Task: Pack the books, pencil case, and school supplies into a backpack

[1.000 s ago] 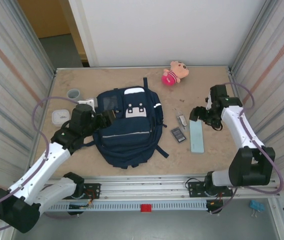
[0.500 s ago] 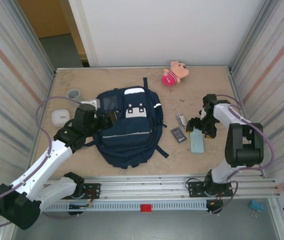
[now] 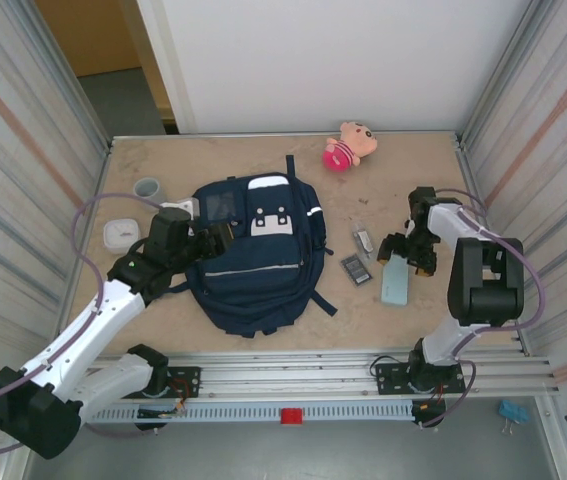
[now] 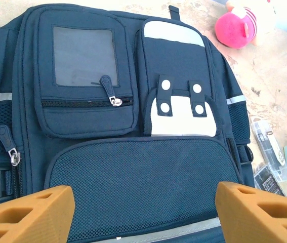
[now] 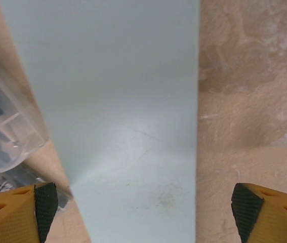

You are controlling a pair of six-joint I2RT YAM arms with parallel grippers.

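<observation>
Pale tabletop (image 3: pixel 213 160), walled on three sides. From above, the backpack (image 3: pixel 253 265) lies flat in the middle. My left gripper (image 3: pixel 215 236) hangs at its left edge, jaws apart and holding nothing. Right of the backpack lie the calculator (image 3: pixel 356 268) and the clear oblong (image 3: pixel 364 241), and just past them the pencil case (image 3: pixel 395 284), its long axis running near-to-far with a slight tilt. My right gripper (image 3: pixel 404 252) sits over the case's far end, so that arm is plainly the nearer one; the left is well apart, across the backpack.

From my left wrist I look along the backpack's front. The pocket zips appear shut, and my orange fingers (image 4: pixel 27 212) stand wide above the mesh panel.

From my right wrist the case runs straight away from me, between fingers spread wide on either side of its narrow width. A gap shows at each side, so nothing is gripped yet. The oblong lies just beside the case's left edge. I judge a squeeze across the width comes next, and the left finger must clear that oblong.
</observation>
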